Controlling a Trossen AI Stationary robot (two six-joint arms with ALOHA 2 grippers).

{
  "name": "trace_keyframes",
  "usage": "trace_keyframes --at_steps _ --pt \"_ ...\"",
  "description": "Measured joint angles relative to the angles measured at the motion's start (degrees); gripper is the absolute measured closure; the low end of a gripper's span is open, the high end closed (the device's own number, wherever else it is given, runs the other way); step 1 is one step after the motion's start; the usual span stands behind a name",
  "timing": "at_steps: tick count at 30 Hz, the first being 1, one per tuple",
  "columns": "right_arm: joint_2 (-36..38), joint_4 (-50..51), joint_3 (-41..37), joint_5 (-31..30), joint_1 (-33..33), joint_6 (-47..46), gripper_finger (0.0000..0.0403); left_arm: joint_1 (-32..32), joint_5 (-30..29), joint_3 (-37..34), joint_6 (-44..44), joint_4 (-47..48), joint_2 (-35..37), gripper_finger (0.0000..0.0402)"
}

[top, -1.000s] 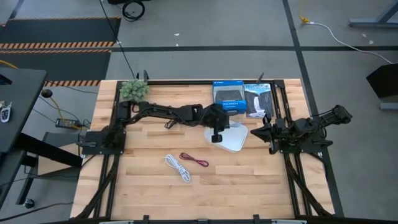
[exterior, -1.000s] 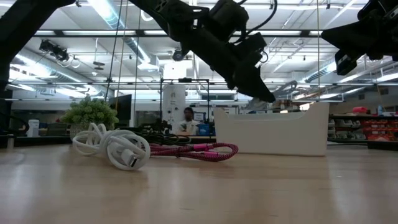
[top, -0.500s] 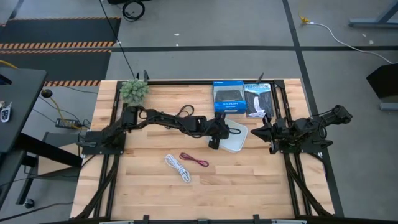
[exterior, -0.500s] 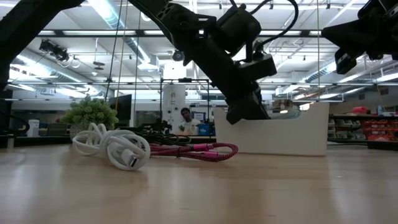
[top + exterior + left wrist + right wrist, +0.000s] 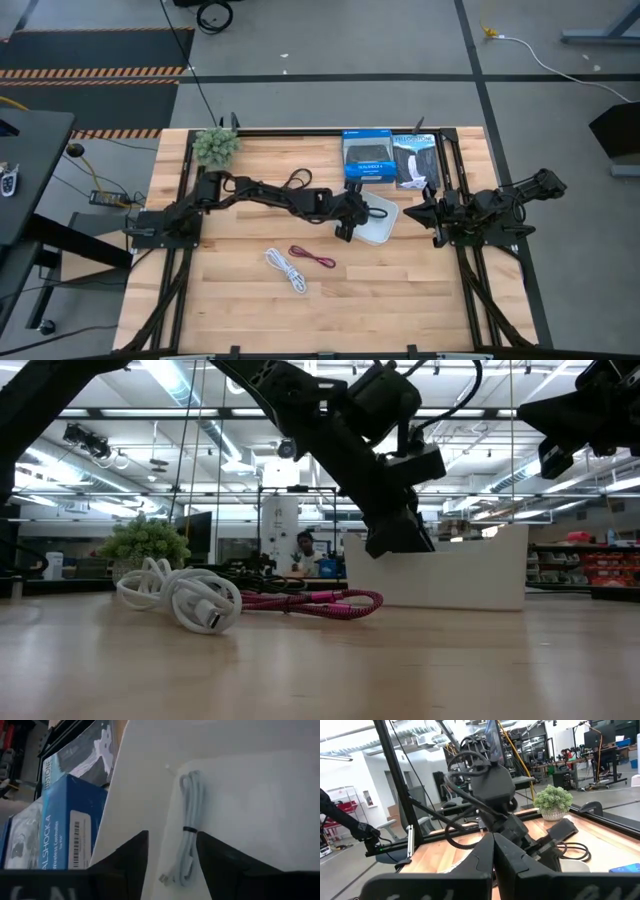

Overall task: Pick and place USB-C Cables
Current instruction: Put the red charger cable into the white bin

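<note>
My left gripper [image 5: 172, 837] is open, low over the left end of the white tray [image 5: 385, 228]. A pale grey-blue USB-C cable [image 5: 190, 820], bundled with a dark tie, lies on the tray floor; its near end sits between my two fingers, apart from them as far as I can see. On the bare wood nearer the front edge lie a white coiled cable [image 5: 285, 268] and a dark red cable [image 5: 312, 257], side by side. My right gripper [image 5: 493, 855] waits shut at the table's right side, raised above the table.
A blue boxed product [image 5: 367, 158] and a black-and-white package [image 5: 415, 160] stand just beyond the tray at the far edge. A small potted plant [image 5: 215, 145] sits at the far left corner. Open wood lies around the two loose cables.
My left gripper has come down from above the tray to its left end and now stays low there; the gripper now slopes more steeply down into the tray. The white and red cables have not moved.
</note>
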State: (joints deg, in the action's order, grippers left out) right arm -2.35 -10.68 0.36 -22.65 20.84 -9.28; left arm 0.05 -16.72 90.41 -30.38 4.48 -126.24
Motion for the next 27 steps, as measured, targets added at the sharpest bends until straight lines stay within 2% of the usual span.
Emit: trace_keyframes --at_steps 15,19,27 --pt "0.0 -0.1 0.0 0.0 0.0 0.0 0.0389 -3.2 -1.1 0.0 1.5 5.1 12.2 0.0269" --pt "0.0 -0.1 0.0 0.0 0.0 0.0 0.0389 -3.9 3.9 0.1 9.3 9.5 16.4 0.0269" --pt "0.0 0.0 0.0 0.0 0.0 0.0 0.0389 -4.0 21.8 0.1 26.3 26.9 19.2 0.0269"
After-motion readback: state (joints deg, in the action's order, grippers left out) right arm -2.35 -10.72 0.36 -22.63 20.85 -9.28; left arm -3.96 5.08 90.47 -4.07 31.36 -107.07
